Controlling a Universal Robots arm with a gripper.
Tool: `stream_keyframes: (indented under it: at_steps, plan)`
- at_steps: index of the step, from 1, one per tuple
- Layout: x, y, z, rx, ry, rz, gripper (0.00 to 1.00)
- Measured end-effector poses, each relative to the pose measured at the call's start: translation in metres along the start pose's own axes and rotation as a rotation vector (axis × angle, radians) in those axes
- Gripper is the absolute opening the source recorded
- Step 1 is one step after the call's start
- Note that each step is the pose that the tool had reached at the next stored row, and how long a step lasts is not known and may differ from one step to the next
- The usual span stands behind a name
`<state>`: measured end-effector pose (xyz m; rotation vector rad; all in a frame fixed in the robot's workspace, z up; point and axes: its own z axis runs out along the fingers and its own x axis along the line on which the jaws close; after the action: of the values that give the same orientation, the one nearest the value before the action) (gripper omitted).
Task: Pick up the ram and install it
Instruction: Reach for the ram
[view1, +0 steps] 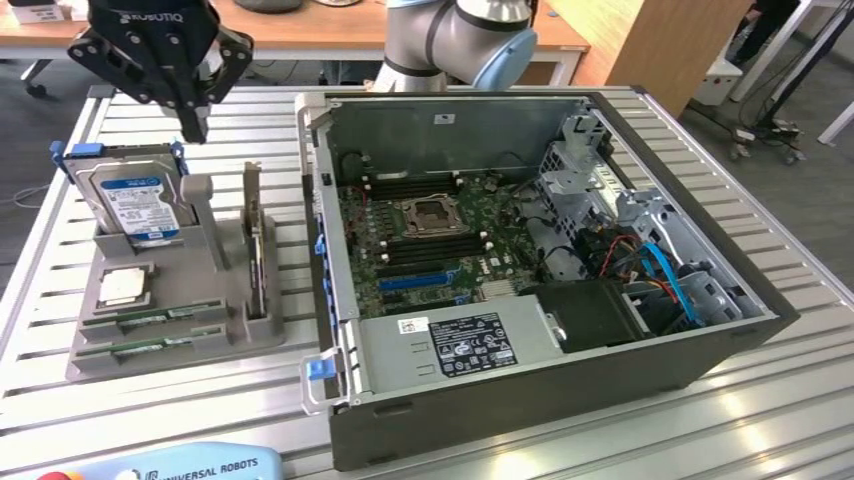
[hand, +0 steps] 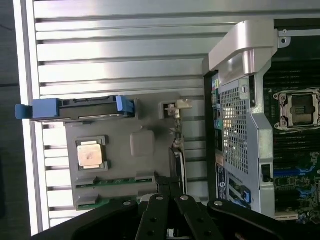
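A black Robotiq gripper on a Universal Robots arm hangs above a slatted aluminium table, near the hard-drive end of a grey parts holder. Its two fingers are pressed together and grip nothing. The ram, a thin green stick, stands on edge in a slot at the end of the holder nearest the exterior camera, well apart from the gripper. A second ram stick stands parallel just beside it. A square silver processor chip rests between the sticks and the blue-labelled hard drive, which stands upright in the holder. A dark expansion card stands on edge along the holder's side towards the exterior view's right. Beside the holder, an open computer case lies on its side, exposing the motherboard and its processor socket. The wrist view looks down past the closed gripper onto the holder, where the ram shows as a green strip.
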<state>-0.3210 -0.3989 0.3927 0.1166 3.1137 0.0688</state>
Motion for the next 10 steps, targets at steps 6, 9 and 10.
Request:
stream_keyframes:
  at_steps: [6,9,10]
  plan:
    - [0.014,-0.001,-0.0003,0.0,0.0,0.0,0.1]
    - [0.021,-0.0016,-0.0004,0.0,-0.0001,0.0,0.1]
    - [0.023,-0.0018,-0.0005,0.0,-0.0001,0.0,0.1]
